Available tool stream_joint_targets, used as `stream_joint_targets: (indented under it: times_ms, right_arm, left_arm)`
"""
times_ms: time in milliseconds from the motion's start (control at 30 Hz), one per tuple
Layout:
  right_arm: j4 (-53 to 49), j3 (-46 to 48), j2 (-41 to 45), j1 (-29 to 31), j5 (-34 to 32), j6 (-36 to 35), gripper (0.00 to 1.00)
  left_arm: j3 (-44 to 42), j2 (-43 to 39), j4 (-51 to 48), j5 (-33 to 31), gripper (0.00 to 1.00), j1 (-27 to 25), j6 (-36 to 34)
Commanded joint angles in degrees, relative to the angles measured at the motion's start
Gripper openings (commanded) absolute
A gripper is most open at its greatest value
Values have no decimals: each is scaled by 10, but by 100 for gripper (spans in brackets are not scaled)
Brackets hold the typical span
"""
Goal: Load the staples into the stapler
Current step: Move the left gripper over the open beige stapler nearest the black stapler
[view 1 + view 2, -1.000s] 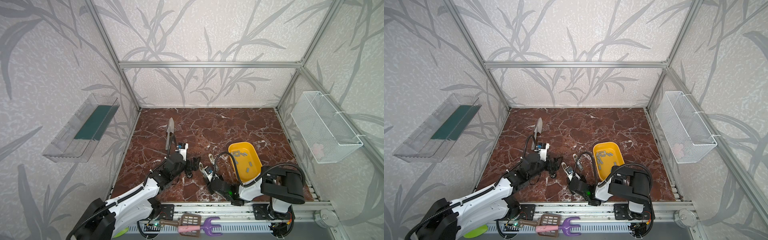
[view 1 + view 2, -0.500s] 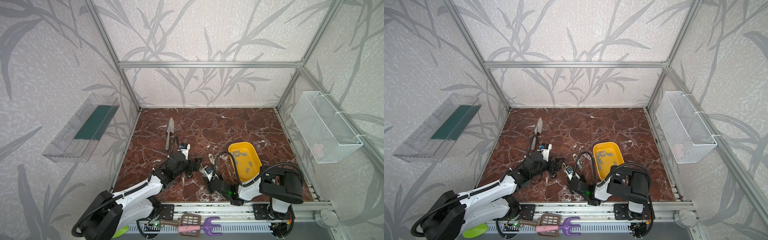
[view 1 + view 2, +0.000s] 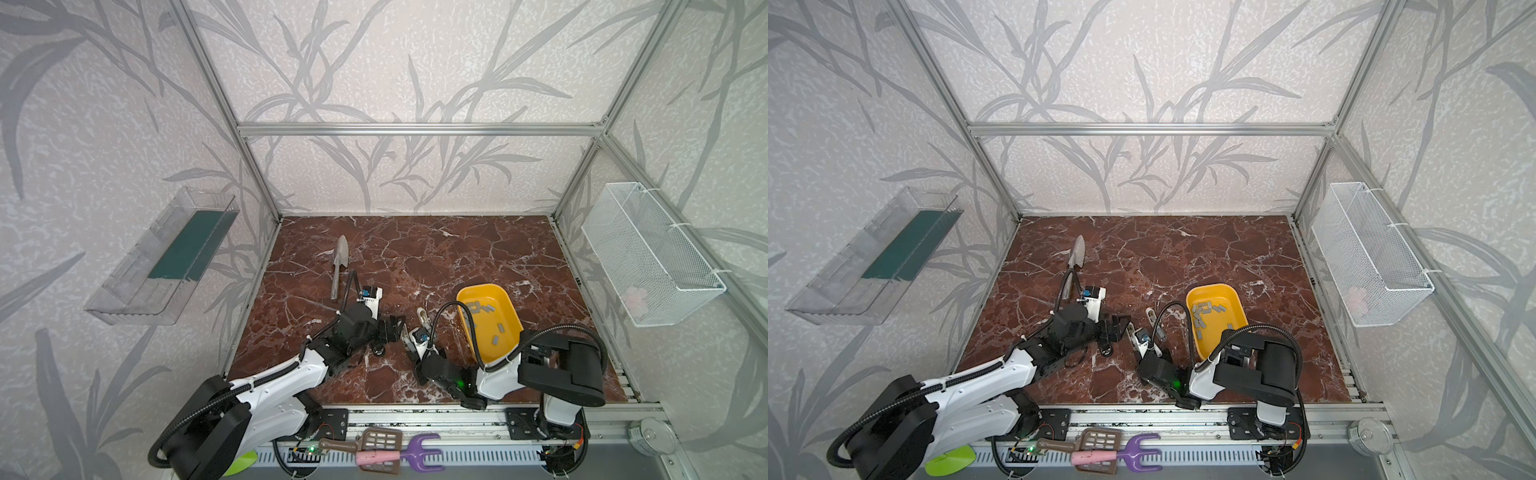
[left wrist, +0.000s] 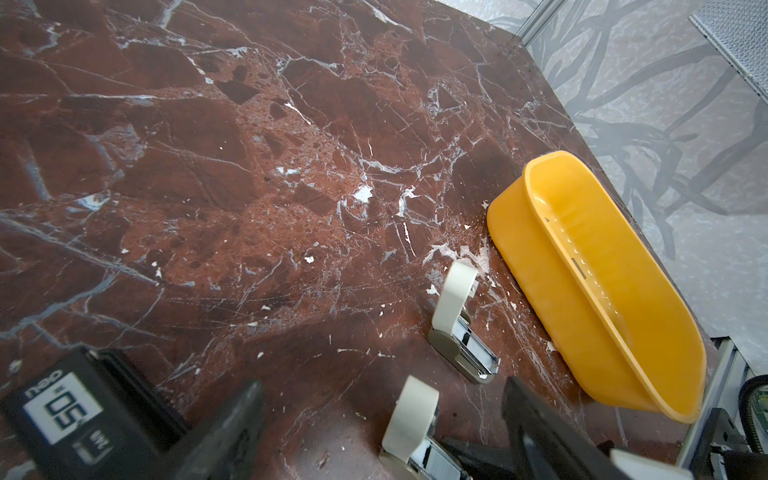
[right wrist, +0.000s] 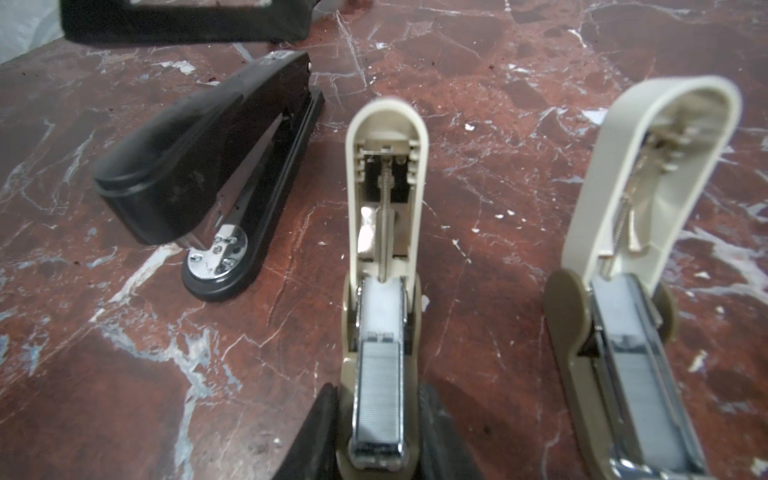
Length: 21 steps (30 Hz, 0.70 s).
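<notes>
Three staplers lie close together near the front. The black stapler (image 5: 199, 166) (image 3: 377, 351) is closed on the marble. Two cream staplers stand with lids swung up. My right gripper (image 5: 378, 440) (image 3: 409, 338) is shut on the base of the nearer cream stapler (image 5: 386, 166); a strip of staples (image 5: 380, 395) lies in its rail. My left gripper (image 4: 380, 424) (image 3: 395, 328) is open, and that stapler's raised lid (image 4: 411, 411) stands clear of its fingers. The second cream stapler (image 5: 648, 187) (image 4: 453, 299) stands beside it. Loose staples (image 3: 1204, 313) lie in the yellow tray (image 3: 1214, 286).
A grey trowel (image 3: 338, 266) lies behind the left arm. A white wire basket (image 3: 648, 257) hangs on the right wall and a clear shelf (image 3: 166, 257) on the left wall. Plastic toy tools (image 3: 395, 451) lie on the front rail.
My left gripper has barely moved, its jaws narrowing a little. My right gripper has tightened on the cream stapler's base.
</notes>
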<state>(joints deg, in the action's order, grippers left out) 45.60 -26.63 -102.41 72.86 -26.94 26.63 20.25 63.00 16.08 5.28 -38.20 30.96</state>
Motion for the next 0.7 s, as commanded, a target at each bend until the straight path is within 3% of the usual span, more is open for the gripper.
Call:
stream_joint_targets:
  times_ms: [0,333,667]
  right_arm:
    - [-59,5,-28,-5,9,12,16]
    - [-65,-11,-40,-21,24,26,14]
    - [-55,-17,-43,-24,38,21,12]
  left_arm:
    - [9,17,18,16,89,-1,2]
    - [23,48,16,68,77,0,-18]
    - [26,91,55,99,73,0,-28]
